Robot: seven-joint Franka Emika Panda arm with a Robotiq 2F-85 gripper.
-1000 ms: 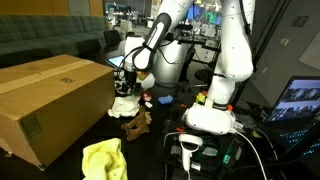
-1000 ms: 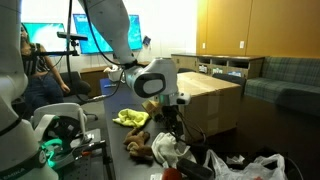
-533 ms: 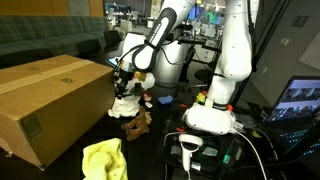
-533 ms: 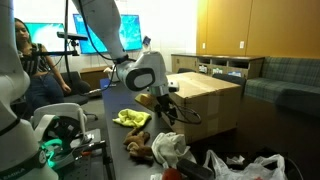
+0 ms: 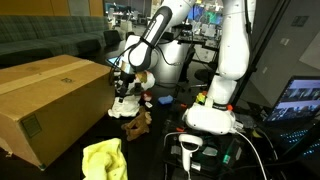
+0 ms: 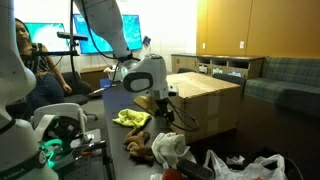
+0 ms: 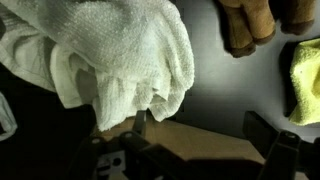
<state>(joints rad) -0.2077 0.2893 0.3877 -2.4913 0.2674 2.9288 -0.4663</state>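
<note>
arm (image 6: 140, 75) | risen, drawn back | fingers (image 6: 164, 106) now clear above white cloth (image 6: 170, 148)

Just ahead of the jaws lies a white cloth (image 7: 130, 60), finely waffle-textured, on a black counter (image 7: 215, 85). Beyond it sits a brown plush toy (image 7: 255, 25), and beside that a yellow cloth (image 7: 305, 80).

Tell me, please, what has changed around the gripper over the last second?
The open gripper has risen a little above the crumpled white towel, taking hold of nothing. The towel, the yellow cloth, the brown fabric item and the large cardboard box lie as before.
</note>
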